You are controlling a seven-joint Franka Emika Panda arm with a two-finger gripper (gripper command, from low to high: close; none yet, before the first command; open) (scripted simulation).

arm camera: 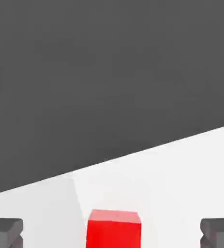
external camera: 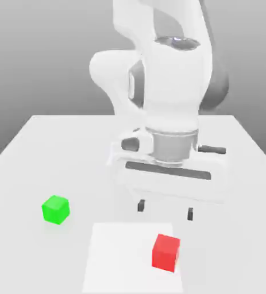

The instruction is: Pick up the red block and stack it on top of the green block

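The red block sits on a lighter square patch of the white table, near the front. In the hand view the red block lies between my two dark fingertips, apart from both. My gripper hangs open above the table, just behind the red block, with nothing held. The green block rests on the table toward the exterior view's left, well clear of the gripper.
The arm's white body rises behind the gripper at the table's middle. The table's front edge shows in the hand view, with dark floor beyond it.
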